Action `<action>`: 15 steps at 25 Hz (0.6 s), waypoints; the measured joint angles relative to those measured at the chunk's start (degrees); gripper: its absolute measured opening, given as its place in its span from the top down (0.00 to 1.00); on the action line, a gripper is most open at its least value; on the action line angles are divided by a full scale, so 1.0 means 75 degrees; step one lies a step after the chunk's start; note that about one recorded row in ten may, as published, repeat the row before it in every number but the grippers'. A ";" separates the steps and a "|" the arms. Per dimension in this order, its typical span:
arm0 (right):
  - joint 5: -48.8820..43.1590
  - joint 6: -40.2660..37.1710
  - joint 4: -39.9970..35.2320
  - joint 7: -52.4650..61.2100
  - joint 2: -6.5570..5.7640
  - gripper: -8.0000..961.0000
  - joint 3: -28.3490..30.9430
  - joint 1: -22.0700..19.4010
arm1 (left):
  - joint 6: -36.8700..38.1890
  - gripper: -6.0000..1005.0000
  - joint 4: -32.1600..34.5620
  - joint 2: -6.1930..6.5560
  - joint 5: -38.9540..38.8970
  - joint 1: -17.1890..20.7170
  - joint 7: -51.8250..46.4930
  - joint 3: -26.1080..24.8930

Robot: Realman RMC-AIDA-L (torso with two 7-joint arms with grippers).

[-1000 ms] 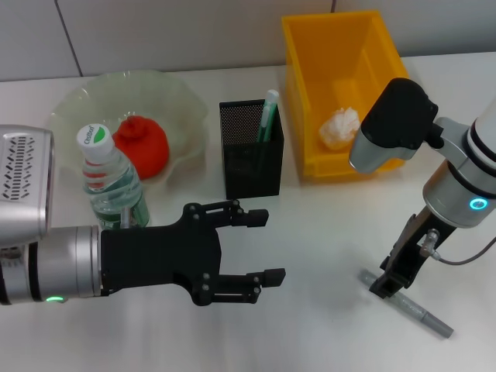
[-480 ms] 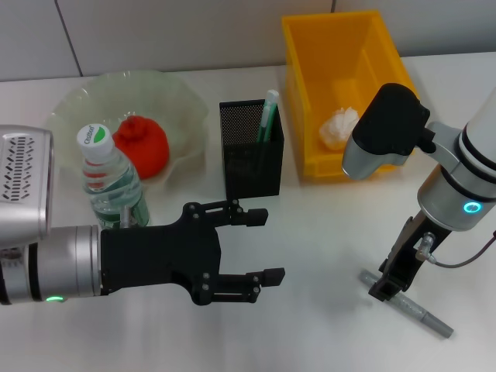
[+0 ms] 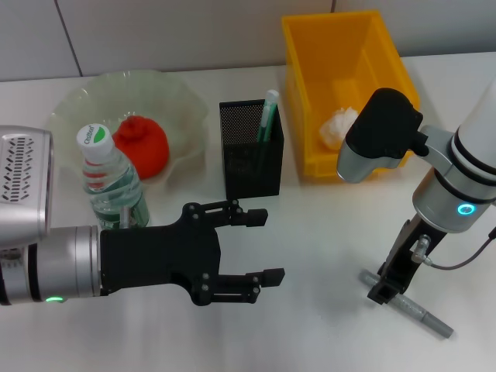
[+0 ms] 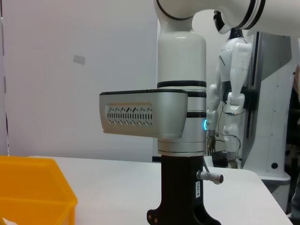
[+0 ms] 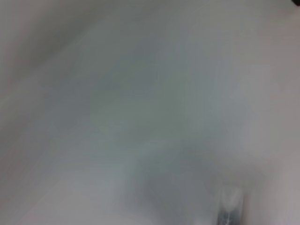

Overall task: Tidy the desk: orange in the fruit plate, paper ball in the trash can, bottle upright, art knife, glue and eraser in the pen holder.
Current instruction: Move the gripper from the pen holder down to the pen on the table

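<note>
One item in play: the art knife (image 3: 407, 305), a slim grey stick lying flat near the desk's front right corner.
Right gripper (image 3: 385, 290): straight down over the knife's left end, fingers astride it and touching the desk; whether they have clamped, I cannot tell.
Handling: light, stiff, smooth metal-look barrel, likely to roll or pivot if nipped at the tip; a hold nearer mid-length looks safer.
Left gripper (image 3: 252, 252): black, fingers spread wide, hovering empty over the desk's front middle.
Pen holder (image 3: 249, 155): black mesh box, mid-desk, a green pen standing inside.
Bottle (image 3: 110, 183): clear plastic, upright near the left edge.
Orange (image 3: 142, 145): bumpy, sitting in the wavy glass fruit plate (image 3: 182, 97).
Paper ball (image 3: 339, 128): crumpled, soft, inside the yellow trash can (image 3: 302, 54).
</note>
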 joint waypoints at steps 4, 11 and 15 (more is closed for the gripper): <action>0.0000 0.0013 0.0018 0.0000 0.0000 0.65 0.0001 0.0012 | 0.0000 0.22 0.0000 0.0006 0.0000 0.0000 0.0002 0.0000; 0.0000 0.0050 0.0023 0.0003 0.0000 0.67 -0.0007 0.0004 | 0.0000 0.22 -0.0011 0.0012 0.0000 -0.0007 0.0010 -0.0012; 0.0001 0.0067 0.0049 0.0039 0.0000 0.73 -0.0007 0.0005 | 0.0000 0.22 -0.0012 0.0012 0.0000 -0.0009 0.0013 -0.0012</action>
